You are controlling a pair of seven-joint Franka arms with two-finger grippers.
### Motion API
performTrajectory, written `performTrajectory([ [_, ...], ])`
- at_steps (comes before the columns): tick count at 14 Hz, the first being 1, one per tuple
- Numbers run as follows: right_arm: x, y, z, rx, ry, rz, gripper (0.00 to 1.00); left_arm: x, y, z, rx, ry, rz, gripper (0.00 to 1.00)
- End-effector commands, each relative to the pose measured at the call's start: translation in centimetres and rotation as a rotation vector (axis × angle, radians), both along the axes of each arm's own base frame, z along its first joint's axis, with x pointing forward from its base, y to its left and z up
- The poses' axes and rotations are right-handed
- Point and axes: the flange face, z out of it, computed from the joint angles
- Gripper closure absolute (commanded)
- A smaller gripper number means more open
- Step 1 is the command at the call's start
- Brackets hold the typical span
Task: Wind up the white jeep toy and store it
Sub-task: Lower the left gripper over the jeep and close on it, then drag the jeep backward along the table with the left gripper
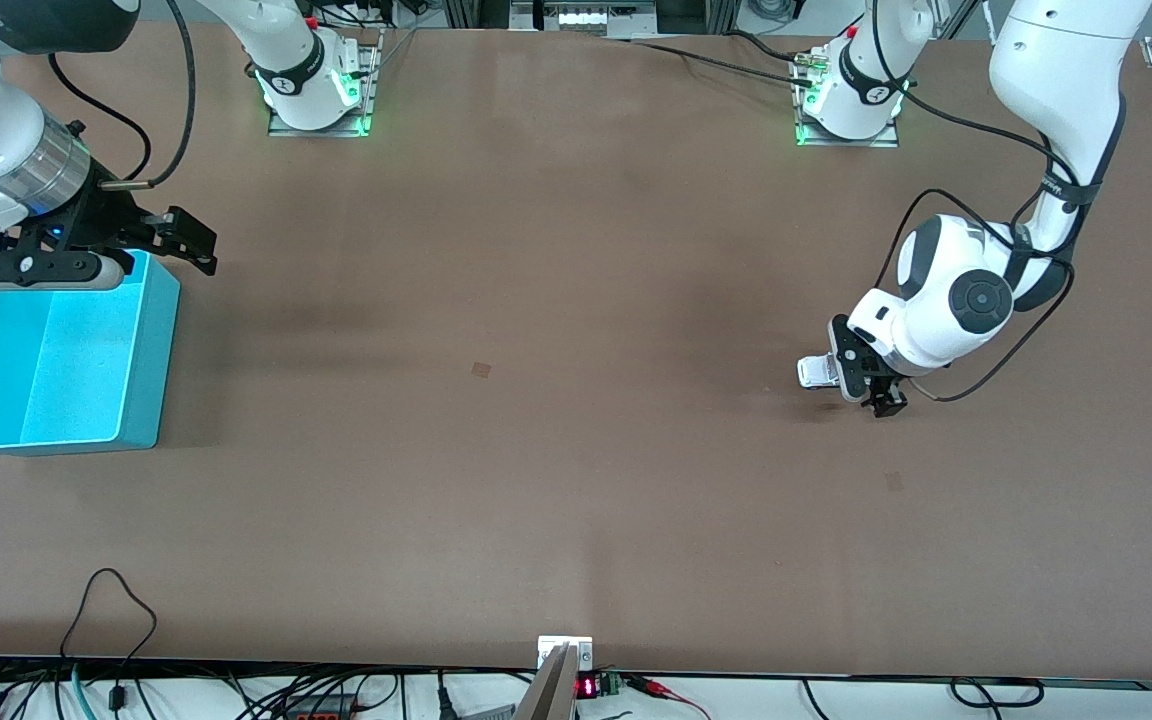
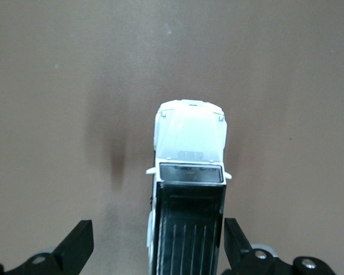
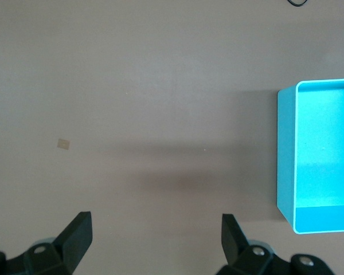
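Observation:
The white jeep toy (image 1: 816,372) with its black ribbed roof stands on the brown table toward the left arm's end. In the left wrist view the white jeep toy (image 2: 189,172) lies between my left gripper's fingers. My left gripper (image 1: 853,376) (image 2: 156,229) is low around the jeep's rear part and open: one finger (image 2: 235,235) is close beside the jeep, the other (image 2: 77,243) stands well apart from it. My right gripper (image 1: 198,245) (image 3: 155,220) is open and empty, up in the air over the table beside the blue bin's corner.
An open, empty blue bin (image 1: 151,330) stands at the right arm's end of the table; it also shows in the right wrist view (image 3: 286,160). Small tan marks (image 1: 481,369) lie on the tabletop. Cables run along the table's edge nearest the front camera.

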Motion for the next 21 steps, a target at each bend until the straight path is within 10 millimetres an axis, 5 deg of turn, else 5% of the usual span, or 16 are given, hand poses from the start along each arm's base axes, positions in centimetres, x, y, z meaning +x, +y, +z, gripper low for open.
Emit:
performTrajectory([
  [1, -0.4, 0.1, 0.6, -0.004, 0.005, -0.009, 0.00, -0.6, -0.4, -0.2, -0.001, -0.019, -0.040, 0.11],
  [3, -0.4, 0.1, 0.6, -0.004, 0.005, -0.009, 0.00, -0.7, -1.2, -0.2, -0.013, -0.020, -0.075, 0.37],
  [7, -0.4, 0.0, 0.6, -0.004, 0.005, -0.007, 0.00, -0.5, -1.2, -0.1, -0.013, -0.023, -0.083, 0.72],
  [15, -0.5, 0.1, 0.7, -0.004, 0.003, -0.010, 0.00, -0.7, 0.1, -0.7, -0.014, 0.000, -0.124, 0.79],
  [21, -0.5, 0.1, 0.7, -0.004, 0.003, -0.010, 0.00, -0.3, 8.2, -2.3, -0.024, 0.070, -0.110, 0.79],
])
